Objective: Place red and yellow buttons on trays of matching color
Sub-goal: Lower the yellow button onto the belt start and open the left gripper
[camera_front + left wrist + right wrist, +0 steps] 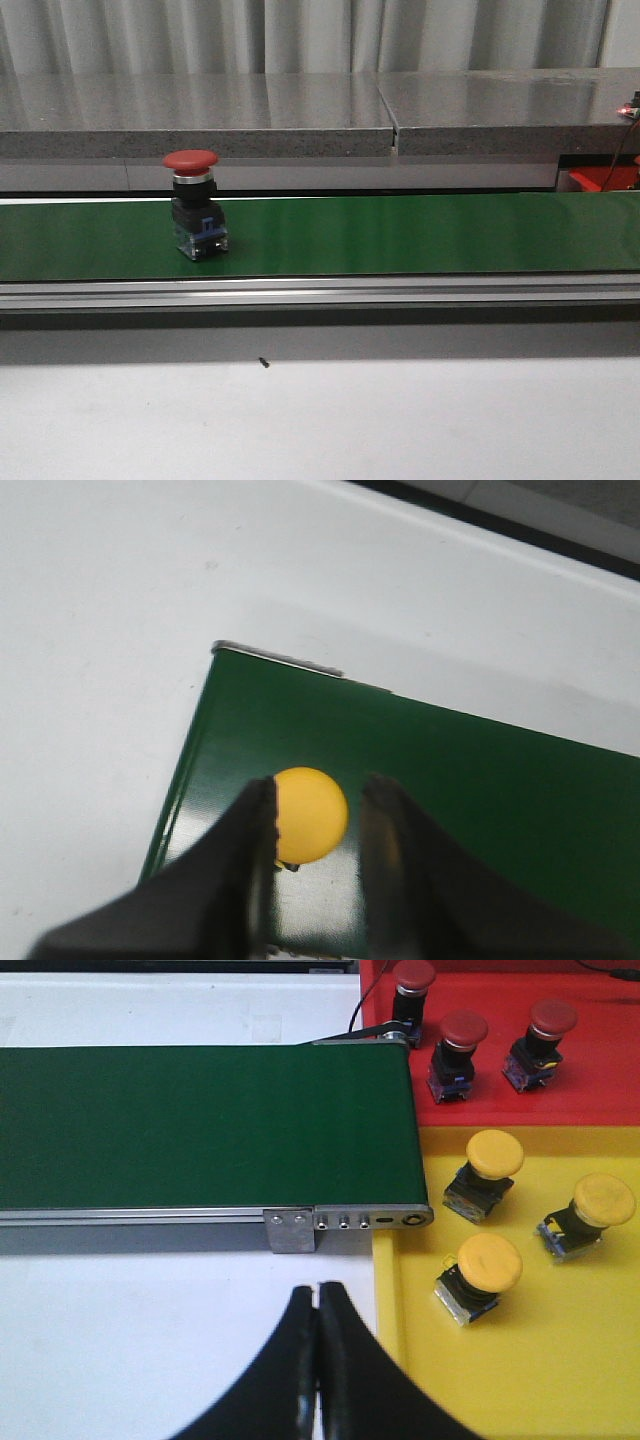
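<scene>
Long green belt [400,235] across the white counter [320,420], at its end a red tray [600,1100] with three red buttons and a yellow tray [520,1380] with three yellow buttons, all upright, blue-black bodies showing. Upright on the belt one red button [193,205]: domed red cap, silver collar, black body, blue base. Left claw [318,820] spread around a yellow button [310,813], contact not clear; right claw [318,1310] pressed together, holding nothing.

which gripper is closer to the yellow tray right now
Right. The right gripper, fingers together, hovers over the white table just beside the yellow tray. The left gripper straddles a yellow button at the belt's other end, no tray in its view.
</scene>
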Tool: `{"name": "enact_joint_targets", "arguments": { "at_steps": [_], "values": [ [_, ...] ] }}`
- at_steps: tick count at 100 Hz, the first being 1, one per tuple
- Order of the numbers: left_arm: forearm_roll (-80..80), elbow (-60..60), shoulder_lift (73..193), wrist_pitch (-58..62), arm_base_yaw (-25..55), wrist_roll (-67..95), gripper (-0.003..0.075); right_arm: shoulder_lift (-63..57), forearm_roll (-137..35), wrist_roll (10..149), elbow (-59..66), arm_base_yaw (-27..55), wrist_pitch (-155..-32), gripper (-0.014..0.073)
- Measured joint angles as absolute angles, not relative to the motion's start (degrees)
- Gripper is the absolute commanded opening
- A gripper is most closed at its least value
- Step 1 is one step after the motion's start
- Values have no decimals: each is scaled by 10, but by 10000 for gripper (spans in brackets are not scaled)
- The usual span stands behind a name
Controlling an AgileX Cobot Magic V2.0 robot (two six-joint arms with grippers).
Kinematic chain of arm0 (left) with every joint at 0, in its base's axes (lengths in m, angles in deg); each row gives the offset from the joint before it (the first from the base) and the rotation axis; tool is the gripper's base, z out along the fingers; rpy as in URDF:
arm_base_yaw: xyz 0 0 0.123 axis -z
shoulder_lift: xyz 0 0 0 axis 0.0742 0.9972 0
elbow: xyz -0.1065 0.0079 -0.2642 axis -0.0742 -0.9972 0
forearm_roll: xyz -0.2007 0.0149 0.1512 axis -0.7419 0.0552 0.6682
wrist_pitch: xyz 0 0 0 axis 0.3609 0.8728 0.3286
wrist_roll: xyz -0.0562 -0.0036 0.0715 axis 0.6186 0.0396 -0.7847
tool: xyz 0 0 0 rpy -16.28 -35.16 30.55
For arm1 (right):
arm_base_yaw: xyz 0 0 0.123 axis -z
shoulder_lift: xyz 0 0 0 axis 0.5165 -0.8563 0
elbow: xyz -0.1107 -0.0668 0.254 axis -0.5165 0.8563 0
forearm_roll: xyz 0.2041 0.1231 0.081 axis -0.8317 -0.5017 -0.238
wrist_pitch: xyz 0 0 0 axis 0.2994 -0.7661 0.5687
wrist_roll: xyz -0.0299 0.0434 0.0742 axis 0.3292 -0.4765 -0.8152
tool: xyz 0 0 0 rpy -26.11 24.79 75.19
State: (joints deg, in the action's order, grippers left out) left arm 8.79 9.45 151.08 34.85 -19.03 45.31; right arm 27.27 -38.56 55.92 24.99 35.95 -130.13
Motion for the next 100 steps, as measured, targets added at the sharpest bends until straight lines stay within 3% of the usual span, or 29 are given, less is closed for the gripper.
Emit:
{"name": "enact_joint_targets", "arguments": {
  "at_steps": [54, 100],
  "values": [
    [88, 28, 1334, 388, -62, 382, -20, 273, -386, 559, 250, 360, -1301, -67],
    [175, -122, 1183, 334, -49, 471, -20, 273, -386, 558, 250, 360, -1301, -67]
  ]
}}
